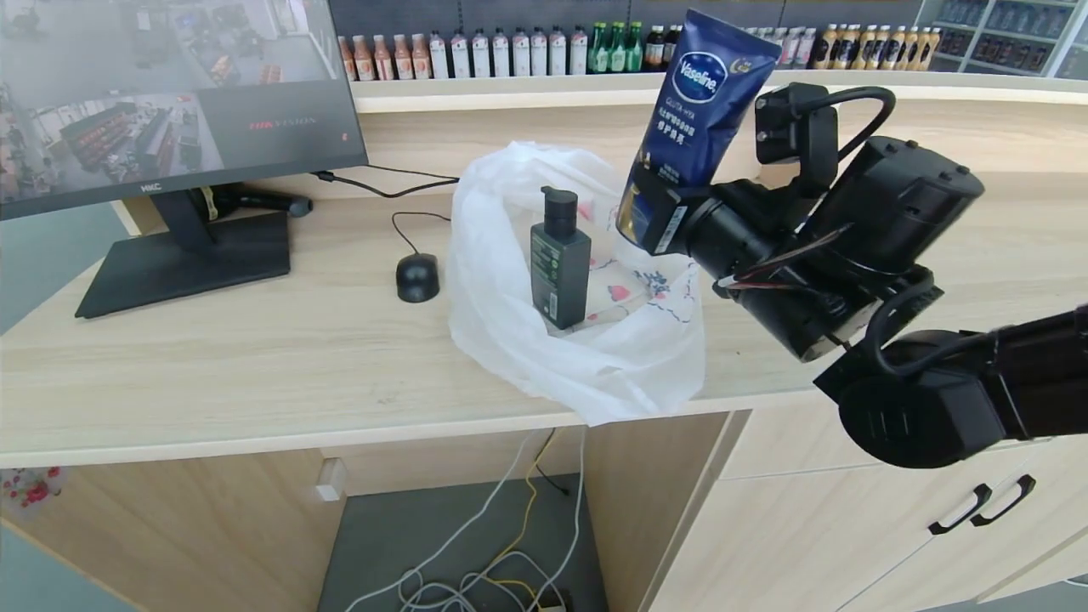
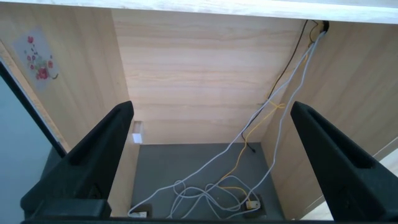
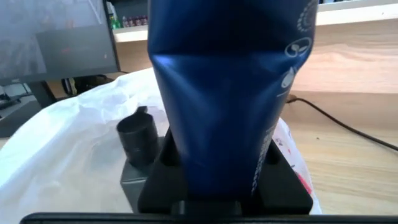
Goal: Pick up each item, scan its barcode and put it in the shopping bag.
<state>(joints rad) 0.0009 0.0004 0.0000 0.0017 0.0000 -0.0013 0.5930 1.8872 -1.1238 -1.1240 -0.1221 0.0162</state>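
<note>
Blue tube (image 1: 707, 102) | I see my right claw (image 1: 654, 219) clamped on it, over shopping bag (image 1: 510, 331) | left claw (image 2: 211, 111) wide open, empty

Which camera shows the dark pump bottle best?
The head view: the pump bottle stands whole and upright in the white bag. The right wrist view catches just its cap and upper body beside the blue tube. The left wrist view faces cables on the floor.

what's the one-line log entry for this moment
right gripper: jaws shut on blue lotion tube, over white shopping bag | black pump bottle: upright in bag | left gripper: jaws open, below counter
</note>
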